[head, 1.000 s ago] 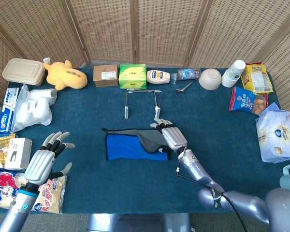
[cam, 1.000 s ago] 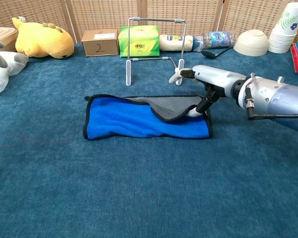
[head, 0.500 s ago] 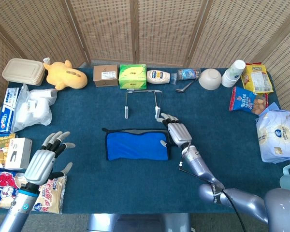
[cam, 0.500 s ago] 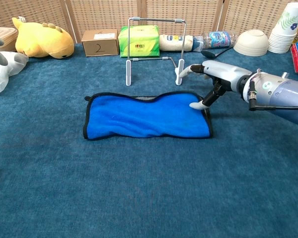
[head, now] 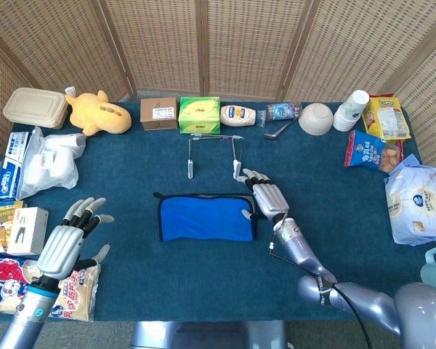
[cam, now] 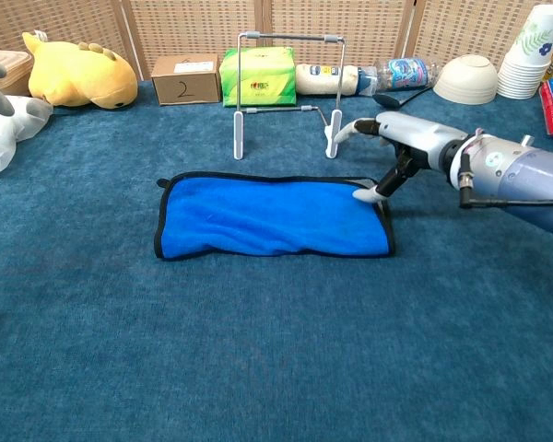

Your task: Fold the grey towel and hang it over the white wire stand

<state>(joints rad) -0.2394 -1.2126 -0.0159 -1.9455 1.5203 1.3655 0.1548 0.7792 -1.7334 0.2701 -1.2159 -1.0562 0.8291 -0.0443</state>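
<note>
Dropped from the right hand [cam: 387, 157], the soft, plush blue-faced grey towel [cam: 272, 216] lies folded flat, near the white wire stand [cam: 286, 87]; fingers spread, thumb touching its right edge. Left hand [head: 67, 240] spread, well apart.

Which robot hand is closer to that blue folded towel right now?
The right. The right robot hand sits at the towel's right edge, a fingertip touching its corner. The left robot hand hangs open far off to the towel's left, near the table's front-left corner.
</note>
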